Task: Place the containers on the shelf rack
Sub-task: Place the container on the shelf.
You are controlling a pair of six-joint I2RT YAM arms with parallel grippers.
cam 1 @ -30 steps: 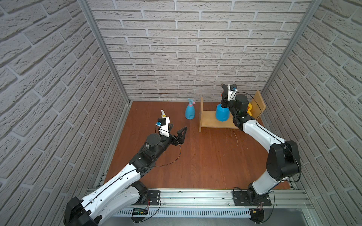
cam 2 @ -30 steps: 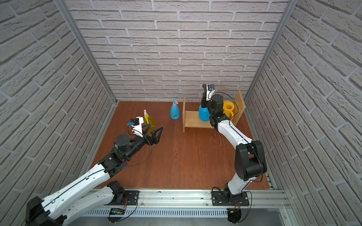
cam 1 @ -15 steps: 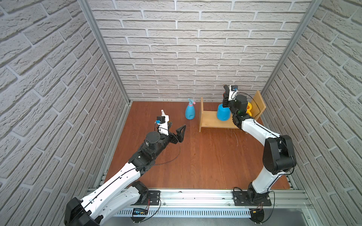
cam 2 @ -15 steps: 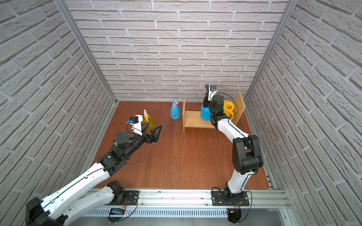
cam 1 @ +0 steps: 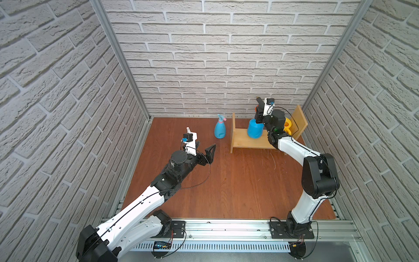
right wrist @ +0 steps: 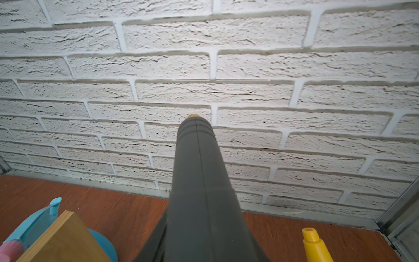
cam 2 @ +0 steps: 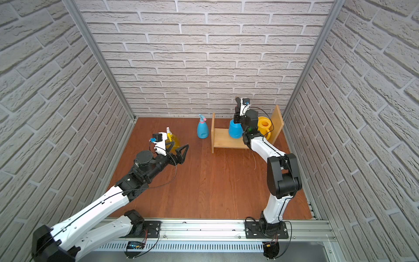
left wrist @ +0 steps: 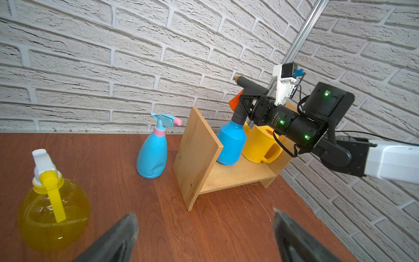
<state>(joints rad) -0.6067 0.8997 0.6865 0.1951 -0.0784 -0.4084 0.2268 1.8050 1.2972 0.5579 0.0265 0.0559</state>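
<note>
Brick walls (left wrist: 90,68); unreadable lettering (left wrist: 274,120) near sprayer (left wrist: 232,145)

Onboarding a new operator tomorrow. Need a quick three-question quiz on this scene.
1. True or false: the yellow watering can stands on the shelf rack.
2. The right gripper is clamped on: A) the watering can, B) the blue pressure sprayer, C) nothing.
3. How many containers stand on the table, off the rack?
Key: 1 true. 2 B. 3 two: the yellow spray bottle and the light-blue spray bottle.
</note>
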